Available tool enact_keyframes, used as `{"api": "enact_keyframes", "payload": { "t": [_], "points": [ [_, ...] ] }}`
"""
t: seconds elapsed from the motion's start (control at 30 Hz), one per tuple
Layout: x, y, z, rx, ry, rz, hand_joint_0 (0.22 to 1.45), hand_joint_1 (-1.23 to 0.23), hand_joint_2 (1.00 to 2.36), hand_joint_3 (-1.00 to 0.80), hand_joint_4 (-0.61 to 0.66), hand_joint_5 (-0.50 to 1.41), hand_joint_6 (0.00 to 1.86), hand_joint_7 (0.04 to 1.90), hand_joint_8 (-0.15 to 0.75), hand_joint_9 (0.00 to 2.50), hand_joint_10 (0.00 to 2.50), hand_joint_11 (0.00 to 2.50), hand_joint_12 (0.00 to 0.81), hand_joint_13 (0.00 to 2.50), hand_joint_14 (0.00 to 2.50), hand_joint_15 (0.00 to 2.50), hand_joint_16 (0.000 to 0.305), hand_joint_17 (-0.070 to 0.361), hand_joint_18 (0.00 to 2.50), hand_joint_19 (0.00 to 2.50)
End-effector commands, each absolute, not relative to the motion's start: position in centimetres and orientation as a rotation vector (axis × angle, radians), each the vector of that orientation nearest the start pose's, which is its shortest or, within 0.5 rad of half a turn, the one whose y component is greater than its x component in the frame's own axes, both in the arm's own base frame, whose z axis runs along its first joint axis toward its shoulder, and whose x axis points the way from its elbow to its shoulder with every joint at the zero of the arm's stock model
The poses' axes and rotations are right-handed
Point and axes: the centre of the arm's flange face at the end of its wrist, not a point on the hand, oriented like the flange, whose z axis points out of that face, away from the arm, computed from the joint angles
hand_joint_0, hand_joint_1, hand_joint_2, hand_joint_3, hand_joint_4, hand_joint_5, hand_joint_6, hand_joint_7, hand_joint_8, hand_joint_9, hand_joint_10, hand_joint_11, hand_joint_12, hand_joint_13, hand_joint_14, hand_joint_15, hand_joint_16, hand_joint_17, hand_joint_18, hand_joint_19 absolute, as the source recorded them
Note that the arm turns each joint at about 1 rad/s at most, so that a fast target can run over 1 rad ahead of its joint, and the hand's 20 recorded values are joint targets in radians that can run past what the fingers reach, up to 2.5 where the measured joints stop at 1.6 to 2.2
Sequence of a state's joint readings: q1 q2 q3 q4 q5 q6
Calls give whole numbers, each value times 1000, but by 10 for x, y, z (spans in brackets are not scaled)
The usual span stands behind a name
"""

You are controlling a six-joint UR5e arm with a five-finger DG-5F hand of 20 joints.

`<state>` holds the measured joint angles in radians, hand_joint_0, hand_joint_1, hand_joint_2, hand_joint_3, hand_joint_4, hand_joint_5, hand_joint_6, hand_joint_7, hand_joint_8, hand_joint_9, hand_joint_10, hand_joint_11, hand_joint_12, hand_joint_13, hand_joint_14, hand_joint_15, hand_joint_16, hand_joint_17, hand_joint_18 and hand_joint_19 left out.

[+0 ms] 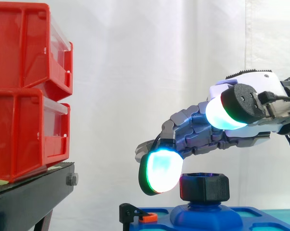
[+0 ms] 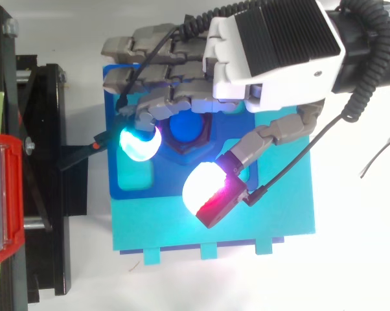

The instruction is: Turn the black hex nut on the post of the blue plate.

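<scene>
Hovering over the blue plate (image 2: 120,184), the hand (image 2: 273,52) is spread and clamped on nothing. Its fingers arch down on one side of the black nut (image 1: 204,186), and its thumb stands off on the other side, well apart from them. The nut sits upright on the post (image 2: 188,129), which rises from about the middle of the plate. Seen from above, the round blue top of the post shows inside the nut's six-sided ring. One fingertip (image 1: 159,171), glowing cyan with a green rim, hangs just beside the nut at the nut's own height, on the side towards the bins; whether it touches the nut I cannot tell. The thumb's pad (image 1: 225,113), white shading to cyan, is higher than the nut in the side view and clear of it. From above, it lies over the plate's edge where a teal board (image 2: 279,220) begins. The plate rests on that board, covering the part nearest the bins. A black bracket (image 1: 128,211) with an orange tab (image 1: 147,217) meets the plate's edge on that side. Beyond it, two red bins (image 1: 19,48) are stacked on a black stand (image 1: 34,192), and a white curtain (image 1: 135,72) hangs behind everything
</scene>
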<state>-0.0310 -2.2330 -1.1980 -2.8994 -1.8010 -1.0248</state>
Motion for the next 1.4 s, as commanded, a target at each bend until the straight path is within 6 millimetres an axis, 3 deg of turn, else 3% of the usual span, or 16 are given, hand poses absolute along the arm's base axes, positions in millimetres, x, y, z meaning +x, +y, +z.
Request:
{"api": "enact_keyframes", "payload": {
  "t": [0.0,0.5,1.37],
  "points": [
    [726,-133,282,292,1621,581,502,-235,1000,-500,244,-206,503,829,252,197,0,0,354,0,0,0,50,113,0,164],
    [726,-131,281,291,1623,584,503,-236,1000,-500,243,-206,503,830,251,197,0,0,355,0,0,0,50,112,0,164],
    [721,-159,284,291,1600,578,504,-236,1000,-500,247,-204,503,849,251,202,0,0,354,0,0,0,50,113,0,164]
  ]
}}
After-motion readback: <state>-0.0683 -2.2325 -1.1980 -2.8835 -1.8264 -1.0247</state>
